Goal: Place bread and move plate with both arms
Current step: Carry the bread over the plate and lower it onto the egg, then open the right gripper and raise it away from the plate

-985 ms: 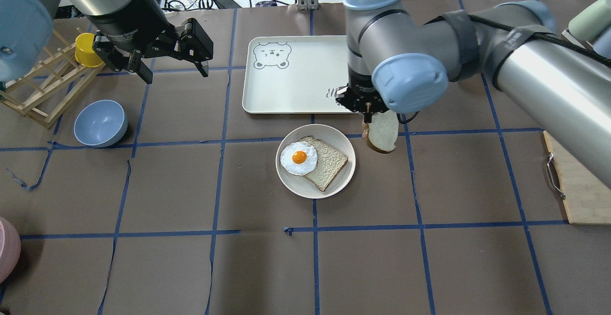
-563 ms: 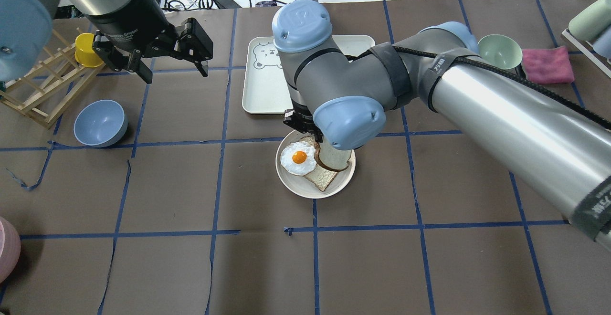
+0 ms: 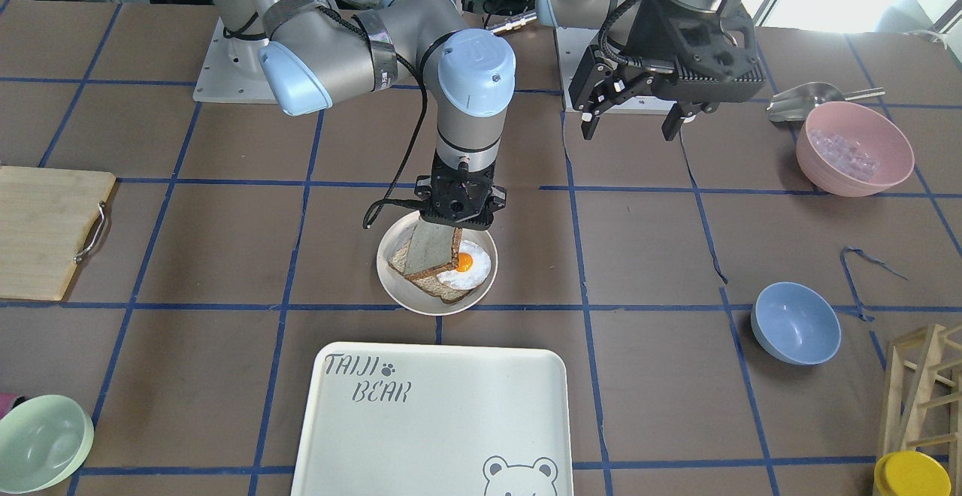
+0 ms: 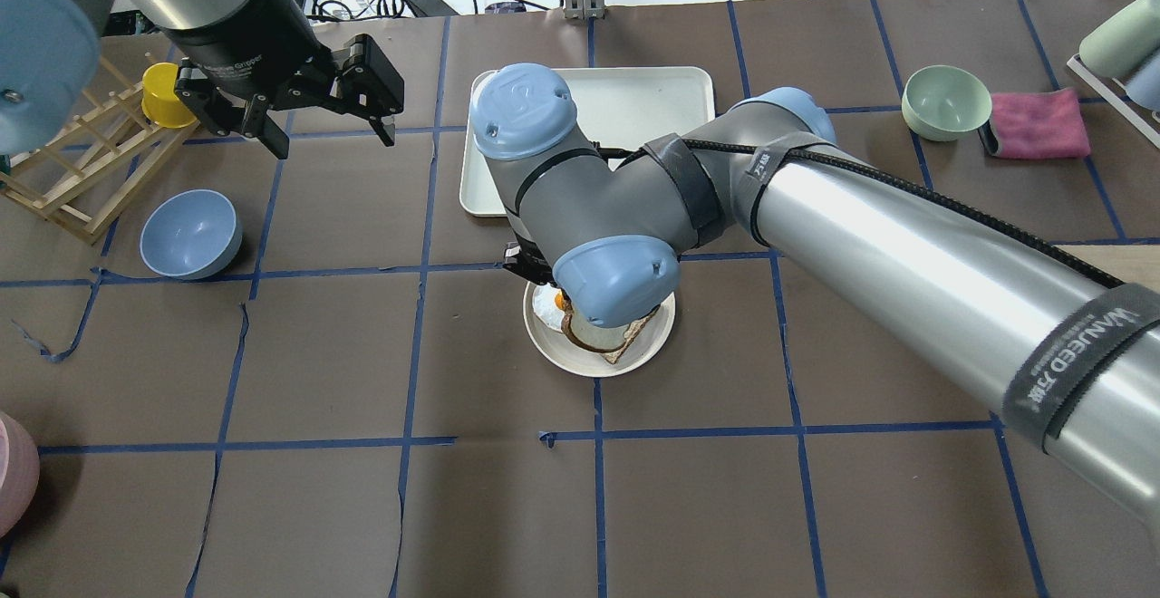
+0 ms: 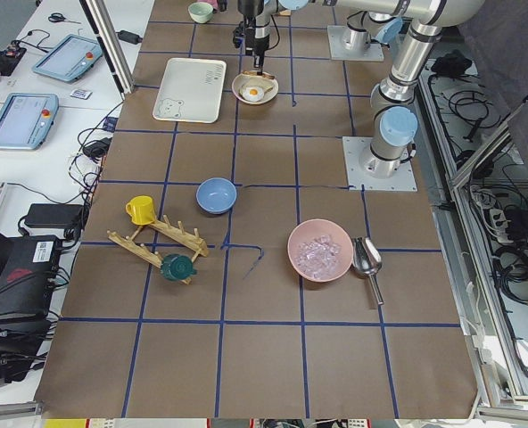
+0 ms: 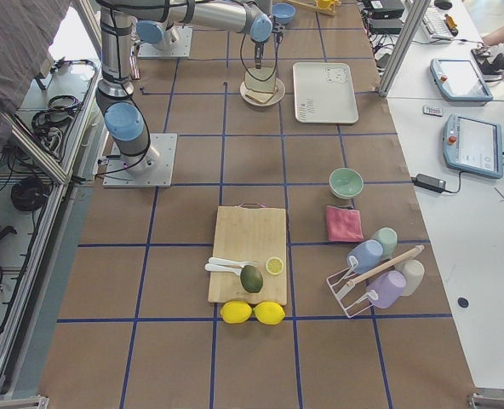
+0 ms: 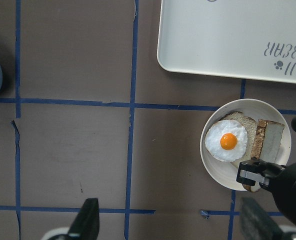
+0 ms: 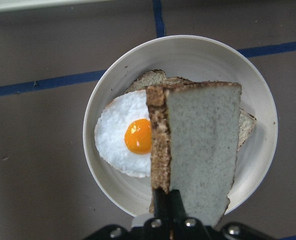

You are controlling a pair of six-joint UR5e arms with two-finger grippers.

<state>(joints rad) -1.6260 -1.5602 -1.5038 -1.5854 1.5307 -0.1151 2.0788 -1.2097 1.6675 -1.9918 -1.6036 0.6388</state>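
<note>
Swinging in from beside the plate (image 8: 188, 55), our right arm (image 4: 589, 208) now hangs over it. Right jaws pinch the bread (image 8: 200, 150) by its edge; it dangles just below them, above the egg (image 8: 120, 135) and paler slice (image 8: 153, 79). Left jaws gape empty, well apart. Bread not yet released, and the plate move is still ahead, we reckon.
</note>
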